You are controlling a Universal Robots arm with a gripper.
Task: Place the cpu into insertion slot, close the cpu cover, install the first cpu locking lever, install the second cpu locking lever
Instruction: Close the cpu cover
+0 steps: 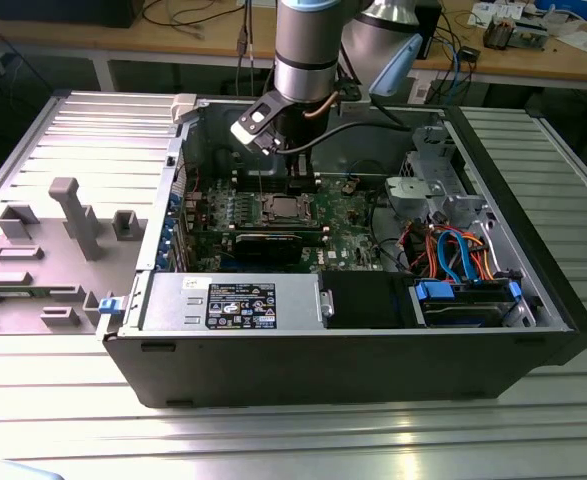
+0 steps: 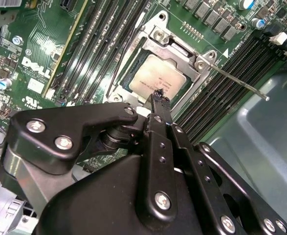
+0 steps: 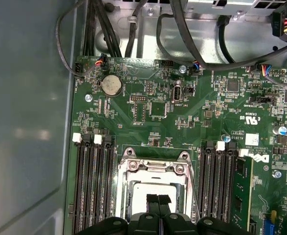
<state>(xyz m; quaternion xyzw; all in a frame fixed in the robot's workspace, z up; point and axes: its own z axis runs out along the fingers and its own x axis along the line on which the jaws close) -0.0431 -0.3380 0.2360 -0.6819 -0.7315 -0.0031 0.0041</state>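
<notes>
Exterior view, six o'clock outward: a ribbed metal table (image 1: 273, 440) is carrying the open computer case (image 1: 323, 370), its power supply (image 1: 233, 300) lying nearest. At centre, the cpu (image 2: 153, 78) is sitting in the insertion slot (image 1: 267, 208). The cpu cover (image 2: 180, 49) appears lowered around it. The gripper (image 2: 159, 95), clenched on nothing, is pointing at the chip's edge, probably forming one narrow pushing tip. One locking lever (image 2: 241, 84) is jutting free. Workbenches (image 1: 123, 40) are standing at twelve o'clock.

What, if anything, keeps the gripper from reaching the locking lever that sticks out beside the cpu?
Probably nothing, so likely yes: the gripper hangs close over the cpu, and the locking lever juts over the memory slots with nothing covering it.
</notes>
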